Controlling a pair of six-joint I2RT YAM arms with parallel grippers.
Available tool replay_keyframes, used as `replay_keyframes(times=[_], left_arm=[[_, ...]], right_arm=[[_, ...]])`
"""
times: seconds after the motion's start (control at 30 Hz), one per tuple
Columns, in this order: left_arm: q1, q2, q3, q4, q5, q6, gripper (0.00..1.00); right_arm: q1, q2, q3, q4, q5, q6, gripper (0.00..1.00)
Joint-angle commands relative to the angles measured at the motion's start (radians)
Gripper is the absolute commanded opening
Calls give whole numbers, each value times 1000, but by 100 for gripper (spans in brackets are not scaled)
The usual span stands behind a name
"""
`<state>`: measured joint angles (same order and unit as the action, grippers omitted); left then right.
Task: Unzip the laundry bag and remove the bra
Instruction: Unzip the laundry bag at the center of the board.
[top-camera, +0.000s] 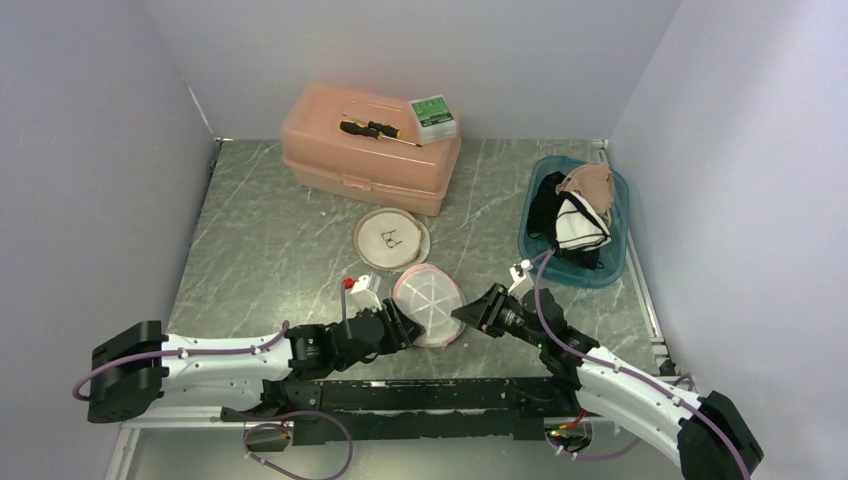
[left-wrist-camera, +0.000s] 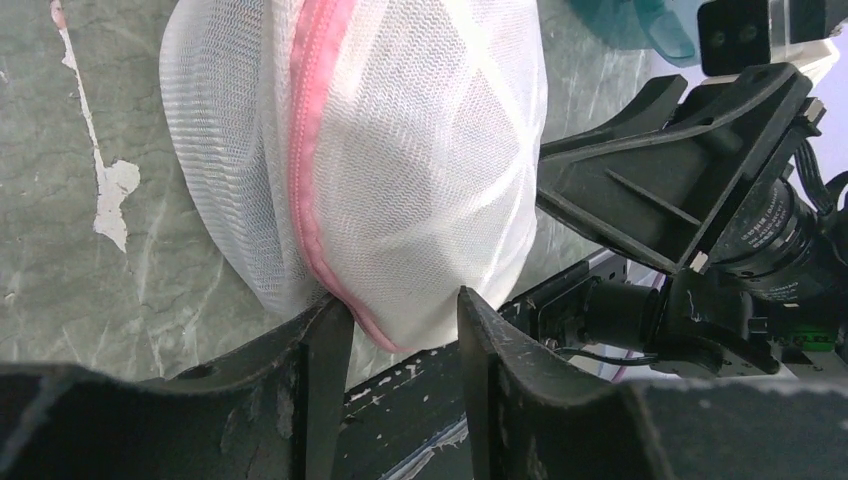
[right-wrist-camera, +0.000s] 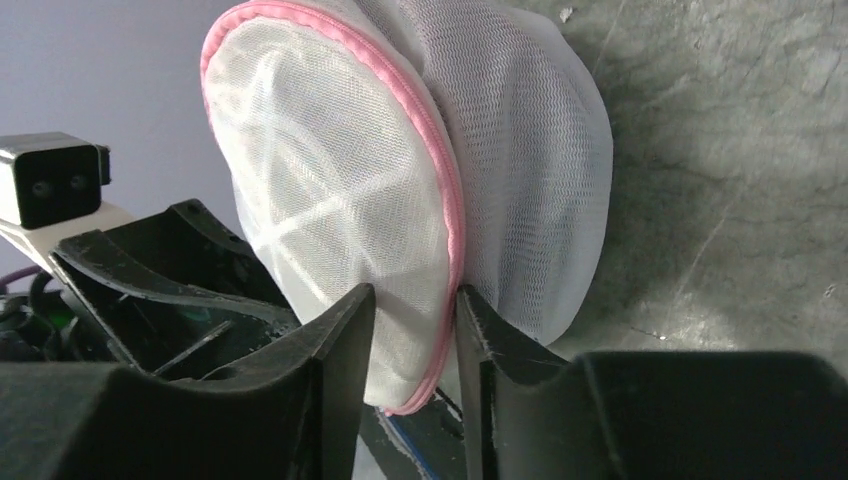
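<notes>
The laundry bag (top-camera: 428, 305) is a round white mesh pouch with a pink zipper rim, lying face up near the table's front between both arms. My left gripper (top-camera: 408, 325) comes from the left, and its fingers press the bag's lower edge (left-wrist-camera: 400, 150) by the pink zipper, but this gripper (left-wrist-camera: 405, 305) is still part open. My right gripper (top-camera: 462, 315) comes from the right. It (right-wrist-camera: 415, 295) pinches the bag's rim (right-wrist-camera: 340, 180), one finger on the mesh face and the other against the zipper. The bra is hidden; nothing shows through the mesh.
A pink toolbox (top-camera: 370, 145) at the back carries a screwdriver (top-camera: 378, 130) and a small green box (top-camera: 433, 115). A flat round mesh pouch (top-camera: 390, 238) lies mid-table. A blue bin (top-camera: 600, 277) of garments stands at the right. A small white item (top-camera: 360, 287) is fixed to the left gripper.
</notes>
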<state>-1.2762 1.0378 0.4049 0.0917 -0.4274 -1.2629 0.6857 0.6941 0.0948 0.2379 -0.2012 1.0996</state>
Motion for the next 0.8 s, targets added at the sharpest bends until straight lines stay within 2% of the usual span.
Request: replay_keyframes(times=[0.0,0.13,0.27,0.33,0.5,0.6,0.67,0.77], left_arm=[[-5,-11,2,49,-25,20,47],[-5,-43,29,-22,-42,32,52],[-5,-117,59,-131,-74,45,66],[-5,-154,55,-145,-77,41,73],[-7,-207,2,-82,-56,-10,77],[-6,-200,-67,115,-18,-46,77],[-11,-153,-104,258,11,-65,77],[-29,-37,-95,368,-7,-92,77]], right_arm=[[-2,-24,-6,83,-26,7,34],[-1,-97,16,45,-4,10,19],[-2,-191,43,-4,32,45,0],[-2,-205,53,3,38,73,0],[-2,-266,-30,139,116,262,0],[-2,-304,-63,194,194,345,0],[-1,-307,-49,184,233,350,0],[-2,-289,-31,174,242,356,0]])
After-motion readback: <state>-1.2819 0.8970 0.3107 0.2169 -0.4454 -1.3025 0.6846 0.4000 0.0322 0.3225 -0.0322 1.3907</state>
